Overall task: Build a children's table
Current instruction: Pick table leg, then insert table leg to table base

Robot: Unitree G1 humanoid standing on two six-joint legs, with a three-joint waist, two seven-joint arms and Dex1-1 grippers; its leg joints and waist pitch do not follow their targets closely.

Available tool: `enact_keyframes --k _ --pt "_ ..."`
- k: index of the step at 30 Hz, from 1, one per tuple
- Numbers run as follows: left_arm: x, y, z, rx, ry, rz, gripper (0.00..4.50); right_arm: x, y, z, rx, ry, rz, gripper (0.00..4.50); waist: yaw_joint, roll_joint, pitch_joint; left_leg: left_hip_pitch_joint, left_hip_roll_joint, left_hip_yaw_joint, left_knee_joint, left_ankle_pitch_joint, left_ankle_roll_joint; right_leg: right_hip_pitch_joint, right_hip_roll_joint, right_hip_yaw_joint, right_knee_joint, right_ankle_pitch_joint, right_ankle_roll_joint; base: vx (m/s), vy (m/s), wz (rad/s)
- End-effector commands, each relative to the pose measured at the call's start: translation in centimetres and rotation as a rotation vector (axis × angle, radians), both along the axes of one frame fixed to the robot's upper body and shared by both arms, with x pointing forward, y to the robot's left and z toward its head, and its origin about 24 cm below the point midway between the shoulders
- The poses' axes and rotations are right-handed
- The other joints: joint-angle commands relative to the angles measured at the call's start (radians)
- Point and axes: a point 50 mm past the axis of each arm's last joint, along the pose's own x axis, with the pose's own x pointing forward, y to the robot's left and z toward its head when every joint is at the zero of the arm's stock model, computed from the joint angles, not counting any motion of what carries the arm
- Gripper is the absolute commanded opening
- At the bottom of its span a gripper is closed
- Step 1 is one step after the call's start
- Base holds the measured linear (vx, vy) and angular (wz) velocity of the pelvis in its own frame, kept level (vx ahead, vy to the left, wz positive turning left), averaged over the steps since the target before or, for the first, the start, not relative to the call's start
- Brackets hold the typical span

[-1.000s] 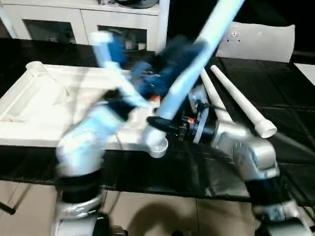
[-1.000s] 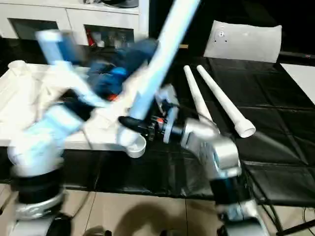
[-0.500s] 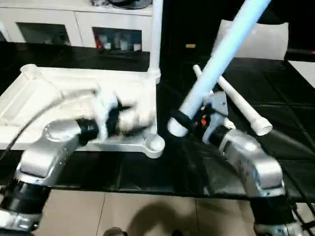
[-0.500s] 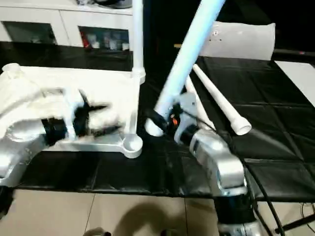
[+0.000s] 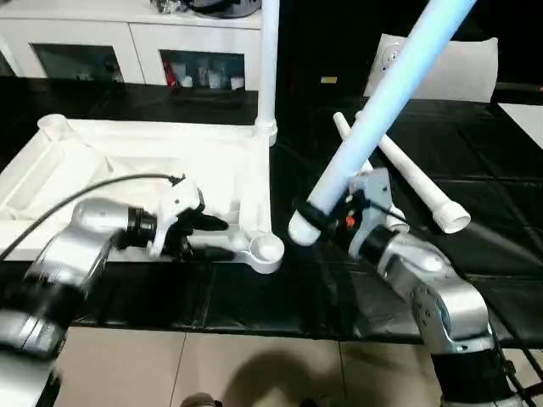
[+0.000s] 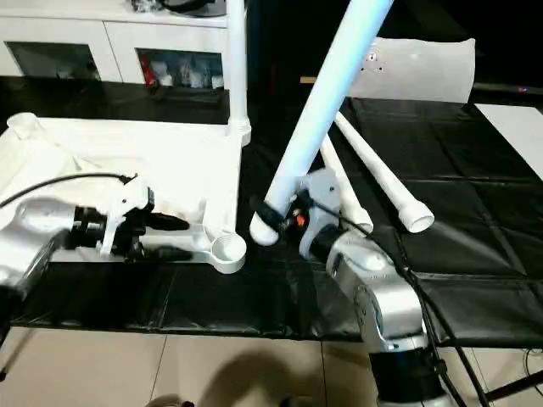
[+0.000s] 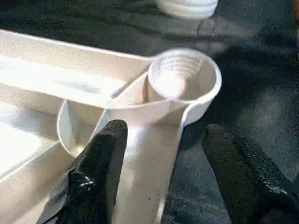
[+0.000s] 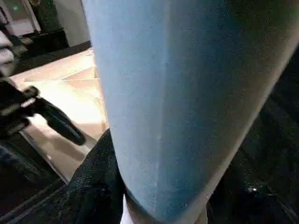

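Observation:
The white tabletop (image 5: 127,144) lies underside up on the black mat. One white leg (image 5: 269,59) stands upright in its far right corner socket. My left gripper (image 5: 222,239) is open, its fingers (image 7: 100,158) straddling the near rim just short of the near right corner socket (image 7: 183,77). My right gripper (image 5: 322,214) is shut on a second leg (image 5: 382,102). That leg tilts up to the right, and its thick end hangs just right of that socket (image 5: 268,249). Two more legs (image 6: 377,174) lie on the mat behind my right arm.
A white cabinet (image 5: 127,34) stands along the back, and a white curved panel stands at the back right. A black cable (image 5: 85,191) arcs from my left forearm over the tabletop. The mat's front edge drops to a tan floor (image 5: 254,373).
My left gripper swung from above the tabletop down to its near rim beside the corner socket, and its jaws have narrowed. The right gripper drew the leg's thick end slightly right of the socket.

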Motion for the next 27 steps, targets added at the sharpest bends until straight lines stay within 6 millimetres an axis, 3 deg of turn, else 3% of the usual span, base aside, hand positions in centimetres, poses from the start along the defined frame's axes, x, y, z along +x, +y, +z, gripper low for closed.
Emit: enact_keyframes --k 1,4,12,15,25,26,27 --pt "0.3 -0.1 -0.1 0.033 0.002 -0.04 2.8 -0.1 0.0 0.5 -0.001 -0.027 0.008 1.89 0.0 0.024 -0.069 0.008 0.001 0.006 -0.078 -0.29 -0.049 0.052 -0.07 0.04 -0.086 -0.362 -0.135 0.0 0.0 0.0" --pt "0.7 -0.2 -0.3 0.065 -0.005 -0.064 2.65 -0.1 -0.1 0.4 -0.011 -0.027 0.003 1.89 0.002 0.028 -0.07 0.009 0.001 0.005 -0.078 -0.294 -0.048 0.052 -0.071 0.04 -0.088 -0.366 -0.135 0.0 0.0 0.0" --pt "1.3 0.1 -1.0 0.129 -0.031 -0.061 1.83 -0.2 -0.2 0.2 -0.02 -0.021 -0.001 1.89 0.003 0.024 -0.072 0.008 0.004 0.006 -0.078 -0.276 -0.048 0.056 -0.072 0.041 -0.08 -0.3 -0.163 0.0 0.0 0.0" --pt "1.4 0.1 -1.1 0.12 -0.031 -0.07 1.79 -0.2 -0.1 0.1 -0.027 -0.018 0.006 1.89 0.004 0.022 -0.071 0.008 0.005 0.006 -0.078 -0.281 -0.046 0.056 -0.074 0.042 -0.082 -0.315 -0.166 0.0 0.0 0.0" --pt "1.2 -0.1 -1.3 0.111 -0.06 -0.11 0.86 -0.1 0.0 0.0 -0.037 -0.017 0.022 1.89 0.006 0.021 -0.069 0.009 0.007 0.006 -0.08 -0.291 -0.045 0.053 -0.076 0.043 -0.083 -0.333 -0.162 0.0 0.0 0.0" --pt "1.2 0.0 -1.4 0.107 -0.066 -0.111 0.86 -0.1 0.1 0.0 -0.038 -0.016 0.026 1.89 0.006 0.015 -0.069 0.009 0.006 0.006 -0.08 -0.289 -0.044 0.054 -0.075 0.042 -0.084 -0.336 -0.16 0.0 0.0 0.0" --pt "1.2 0.0 -1.4 0.108 -0.069 -0.114 0.73 -0.1 0.1 -0.1 -0.038 -0.014 0.03 1.89 0.007 0.019 -0.069 0.009 0.007 0.006 -0.08 -0.288 -0.043 0.054 -0.078 0.043 -0.084 -0.344 -0.158 0.0 0.0 0.0"
